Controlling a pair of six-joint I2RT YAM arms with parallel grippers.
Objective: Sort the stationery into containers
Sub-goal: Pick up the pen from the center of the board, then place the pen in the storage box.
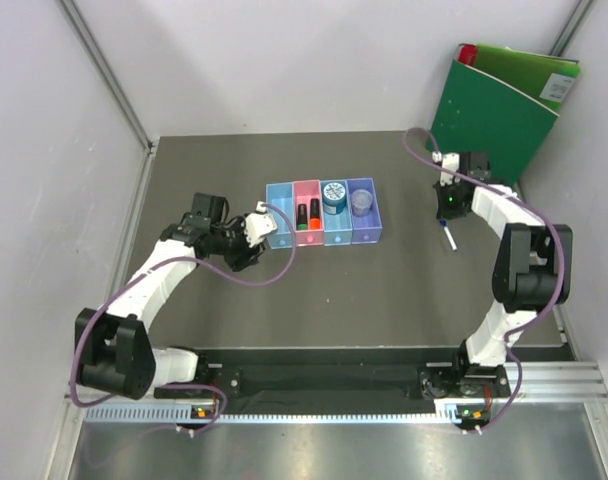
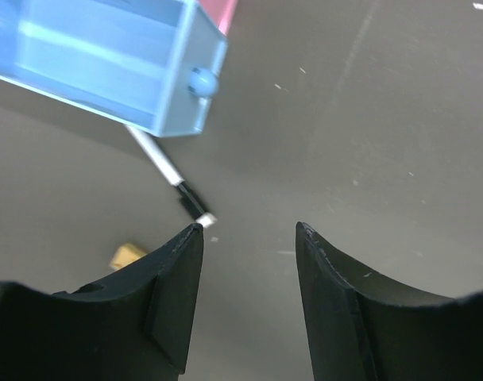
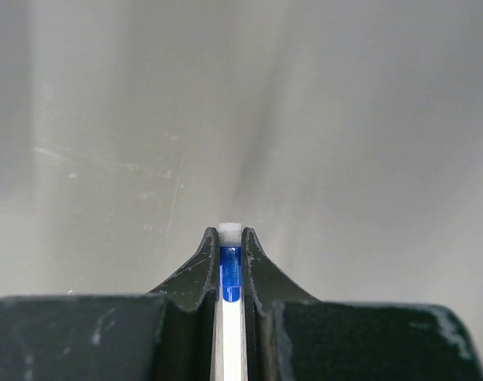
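The containers stand mid-table as a joined row: light blue, pink, light blue, purple. The pink bin holds black markers with green and orange caps. The third bin holds a round blue tin. The purple bin holds a small grey-blue piece. My left gripper is open and empty beside the leftmost bin. A thin white and black pen lies by that bin's corner. My right gripper is shut on a thin white pen with a blue section, whose end points down to the table.
A big green binder leans in the far right corner, just behind the right gripper. A small yellow piece lies on the dark table next to my left finger. Pale walls close in the table on the left, back and right.
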